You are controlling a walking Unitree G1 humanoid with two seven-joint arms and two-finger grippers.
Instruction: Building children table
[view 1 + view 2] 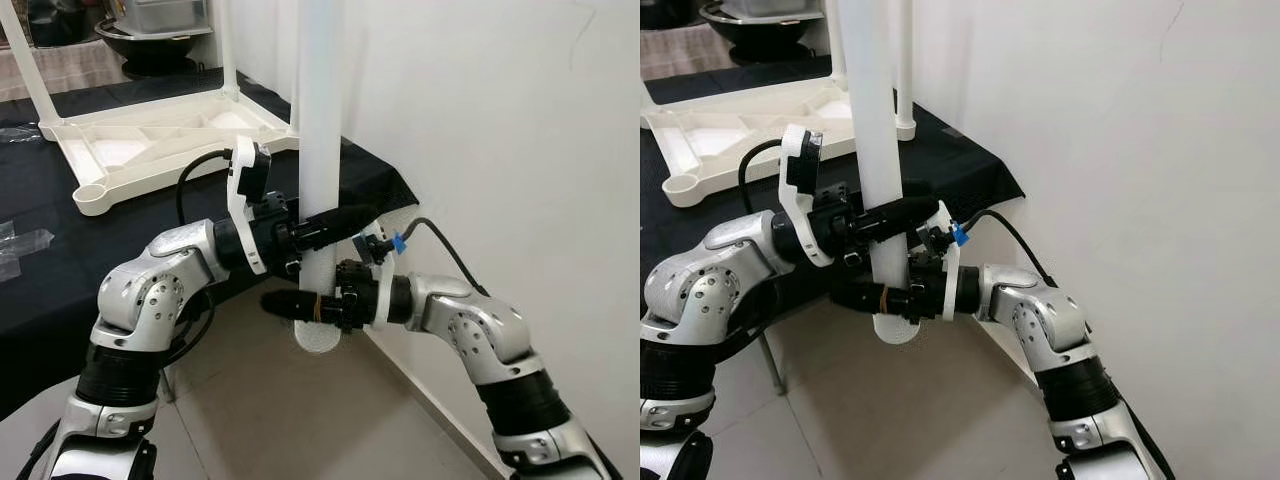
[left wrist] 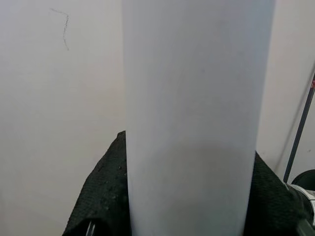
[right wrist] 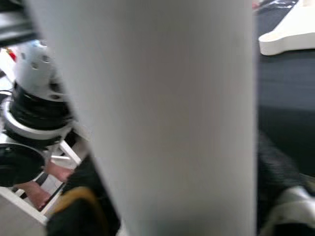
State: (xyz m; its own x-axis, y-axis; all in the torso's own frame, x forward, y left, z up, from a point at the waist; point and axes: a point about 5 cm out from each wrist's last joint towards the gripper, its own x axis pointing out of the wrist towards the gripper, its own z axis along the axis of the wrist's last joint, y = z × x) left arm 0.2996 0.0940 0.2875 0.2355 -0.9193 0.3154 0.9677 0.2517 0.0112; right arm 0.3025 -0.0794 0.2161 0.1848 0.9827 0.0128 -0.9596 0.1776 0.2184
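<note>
Table leg in both grippers, not yet fitted.
Left gripper [image 1: 335, 222] and right gripper [image 1: 300, 303] both clamp the upright white table leg [image 1: 322, 120] near its lower end; upside-down tabletop [image 1: 150, 145] on the black-clothed table [image 1: 60, 270] has three legs standing, corner socket [image 1: 90, 197] open.

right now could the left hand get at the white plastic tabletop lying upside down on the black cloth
Probably not yet. The left hand is shut on the tall white plastic table leg, as is the right hand. The white plastic tabletop lies apart on the black cloth, with nothing between; the hand must let go first.
</note>
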